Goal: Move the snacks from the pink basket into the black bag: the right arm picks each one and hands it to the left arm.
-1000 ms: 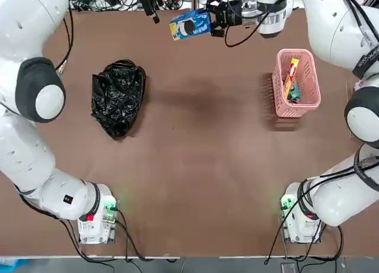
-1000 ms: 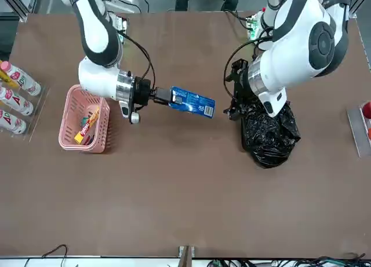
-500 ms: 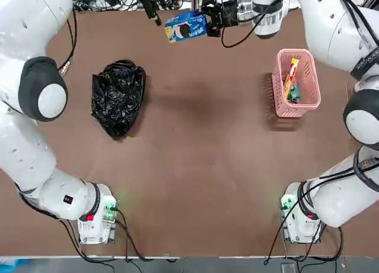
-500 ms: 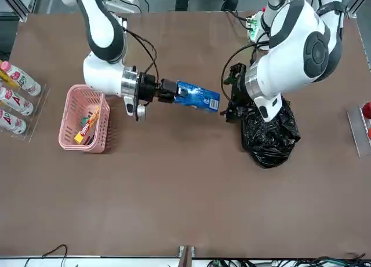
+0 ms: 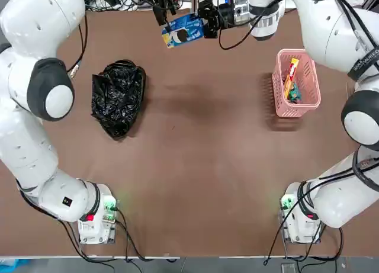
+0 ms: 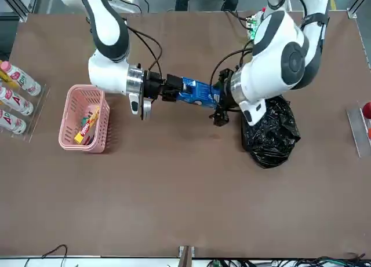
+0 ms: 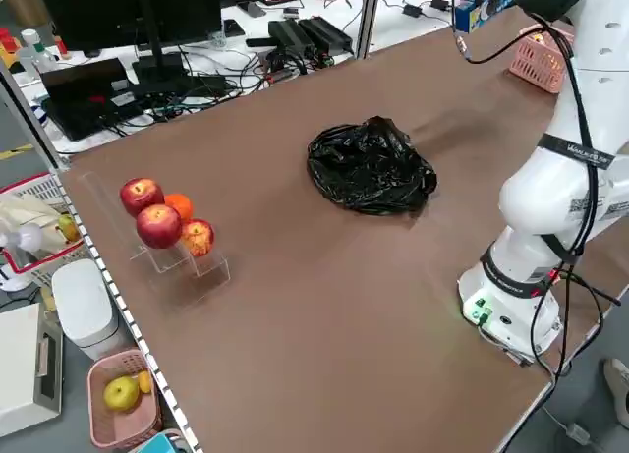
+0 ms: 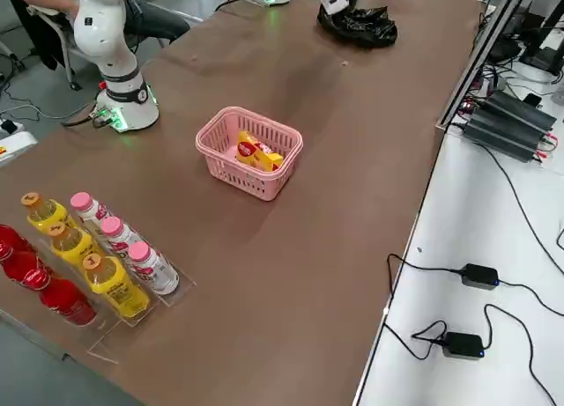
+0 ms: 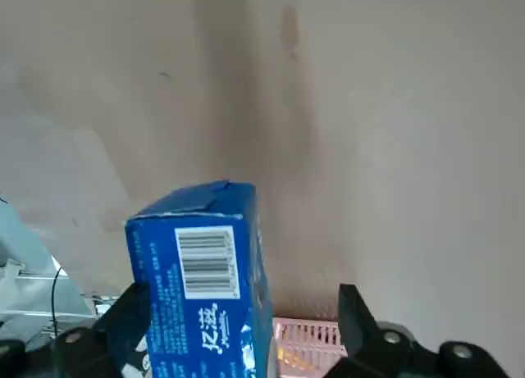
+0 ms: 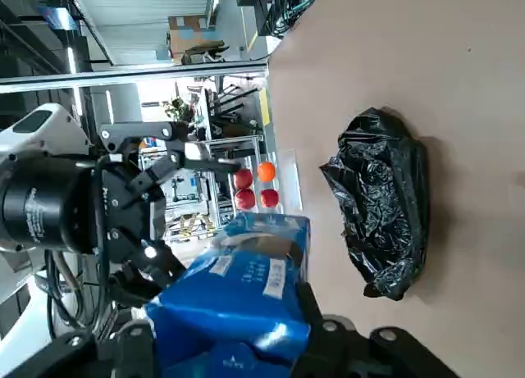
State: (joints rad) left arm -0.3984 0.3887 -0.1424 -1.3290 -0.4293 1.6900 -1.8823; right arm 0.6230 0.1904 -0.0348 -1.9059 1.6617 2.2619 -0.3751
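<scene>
Blue snack pack [image 6: 197, 92] hangs in the air above the brown table [image 6: 185, 186], clamped at one end by the right gripper [image 6: 171, 88]. Its free end reaches in between the spread fingers of the left gripper [image 6: 219, 102], which are not closed on it. Well to one side lies the black bag [image 6: 268, 134], and on the other the pink basket [image 6: 68, 141] holds the yellow-orange pack [image 6: 88, 127].

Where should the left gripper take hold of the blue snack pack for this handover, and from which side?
On its free end, the one pointing away from the right gripper. The blue snack pack is held level above the table by its other end, so that half is taken. The left gripper stands open at the free end; closing across the pack's flat faces there looks safest.
</scene>
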